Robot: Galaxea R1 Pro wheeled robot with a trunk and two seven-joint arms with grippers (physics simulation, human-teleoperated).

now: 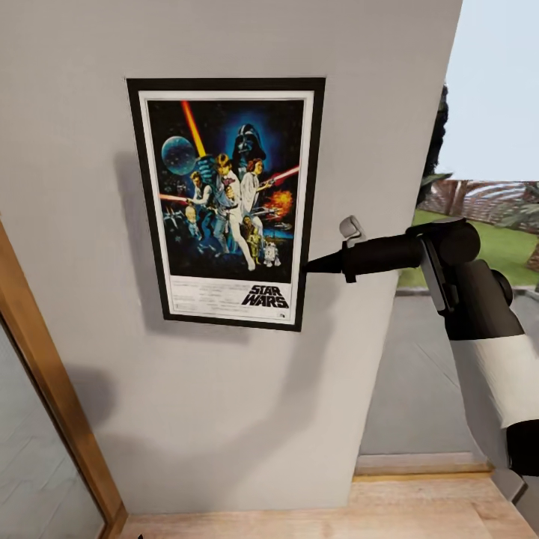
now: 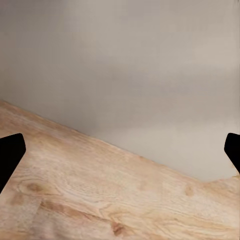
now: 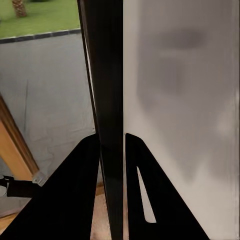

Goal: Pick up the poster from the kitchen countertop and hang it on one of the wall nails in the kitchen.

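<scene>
Grip: right gripper pinches poster edge — in front of wall.
Risk: nail unseen, perhaps unhooked — releasing drops it.

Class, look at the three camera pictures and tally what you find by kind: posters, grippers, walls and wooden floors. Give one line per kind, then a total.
Posters: 1, the poster held in front of the wall
Grippers: 2, right gripper, left gripper
Walls: 1, grey wall
Wooden floors: 1, floor
Total: 5
</scene>
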